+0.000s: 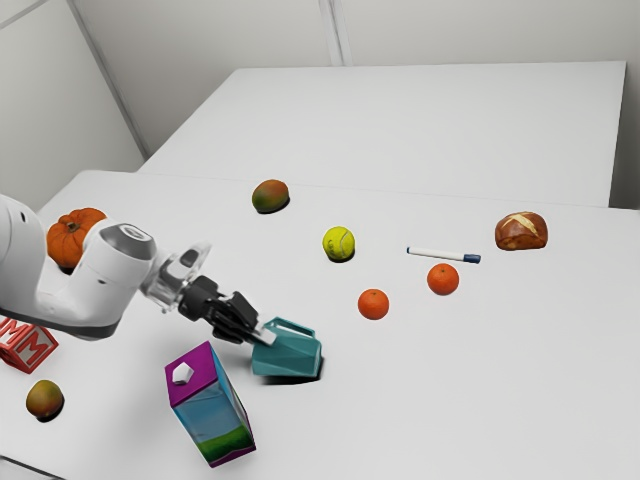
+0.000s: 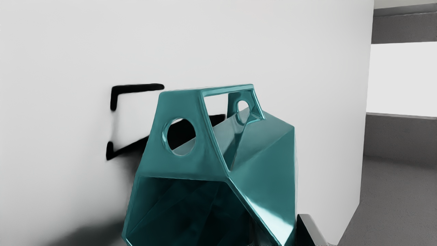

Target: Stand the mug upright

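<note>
The teal faceted mug [image 1: 288, 352] lies on its side near the middle of the table, its open end toward my hand and its handle on the side away from the exterior camera. My gripper [image 1: 262, 336] reaches its rim from the exterior view's left. In the wrist view the mug [image 2: 266, 147] shows its dark opening and looped handle. The gripper [image 2: 286, 235] is shut on the mug's wall there, one finger [image 2: 307, 229] outside and the other dark inside the opening, mostly hidden.
A purple-topped box [image 1: 215, 405] stands close to the mug and arm. Beyond lie two oranges [image 1: 373, 304], a tennis ball [image 1: 339, 243], a marker [image 1: 440, 254], bread [image 1: 521, 231] and a mango [image 1: 270, 196]. A pumpkin [image 1: 72, 236], red block [image 1: 26, 345] and another mango [image 1: 44, 399] are near the arm.
</note>
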